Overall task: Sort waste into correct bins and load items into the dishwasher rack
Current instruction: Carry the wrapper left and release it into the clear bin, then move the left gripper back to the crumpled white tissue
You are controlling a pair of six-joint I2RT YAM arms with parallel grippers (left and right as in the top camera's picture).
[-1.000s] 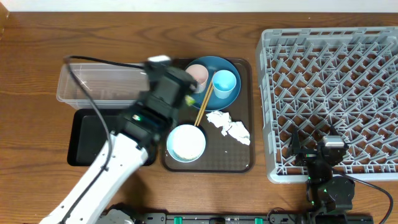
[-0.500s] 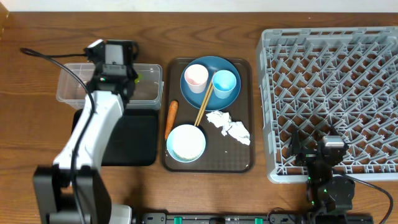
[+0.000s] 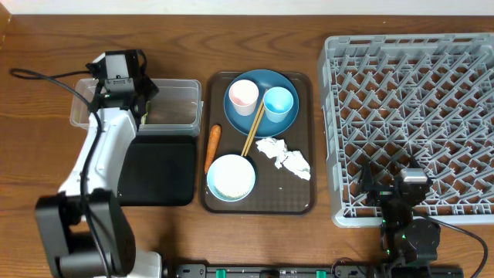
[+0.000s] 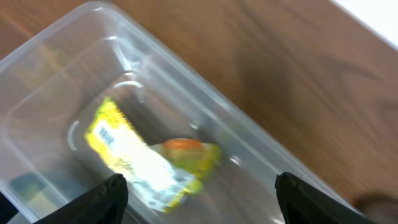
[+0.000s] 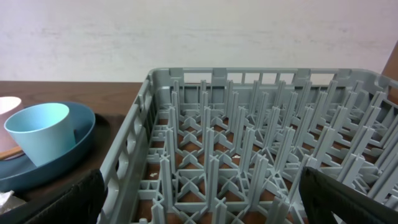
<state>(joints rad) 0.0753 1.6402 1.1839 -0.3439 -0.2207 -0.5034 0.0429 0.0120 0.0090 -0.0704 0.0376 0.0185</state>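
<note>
My left gripper (image 4: 199, 202) hovers open over the clear bin (image 3: 174, 104). The yellow-green snack wrapper (image 4: 149, 158) lies loose on the bin's floor below the jaws, touching neither finger. From overhead, the left gripper (image 3: 141, 99) sits over the bin's left half. On the brown tray (image 3: 302, 197) lie an orange carrot (image 3: 212, 147), a crumpled white tissue (image 3: 284, 157) and a white-lined bowl (image 3: 231, 177). The dark blue plate (image 3: 260, 81) carries a pink cup (image 3: 243, 95), a light blue cup (image 3: 279, 102) and the chopsticks (image 3: 253, 130). My right gripper (image 5: 202, 205) stands open at the grey dishwasher rack (image 3: 417, 116), near its front edge.
The black bin (image 3: 162, 174) lies just in front of the clear one, partly under my left arm. A cable (image 3: 46, 73) loops off the left wrist over the table. The rack's peg grid (image 5: 249, 143) fills the right wrist view.
My left arm swung from the brown tray to the clear bin. Its jaws opened and the wrapper dropped into the bin. The right arm stayed still.
</note>
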